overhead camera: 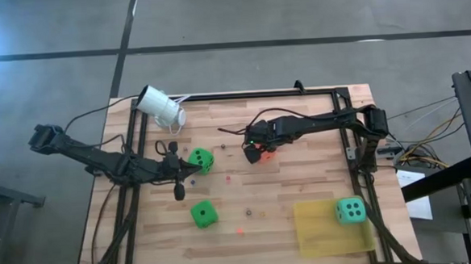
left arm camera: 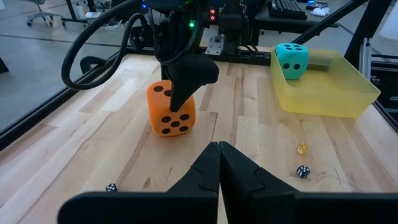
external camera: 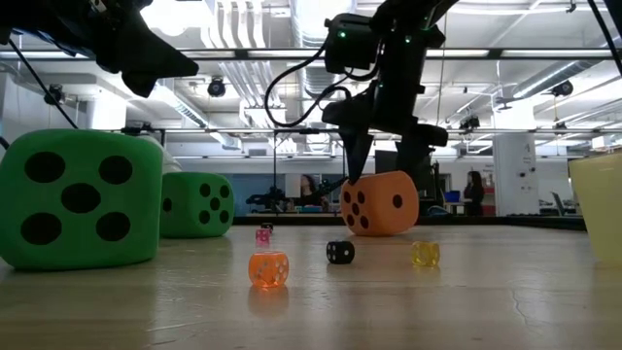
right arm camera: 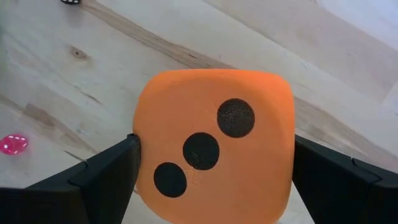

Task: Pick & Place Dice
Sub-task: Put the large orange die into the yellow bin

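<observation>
I see the orange-red die resting on the wooden table, well apart from the yellow tray where the teal die already sits. My right gripper straddles the orange-red die with fingers spread wide, one on each side; I judge they flank it without squeezing yet. The cube looks like soft, light foam, so I would pinch two opposite flat faces at mid-height and expect slight give, little slip. The right wrist view shows its three-pip top between the fingers. The low view shows it flat on the table. Two green dice lie farther from the tray, near my left gripper, whose fingers are closed on nothing.
</observation>
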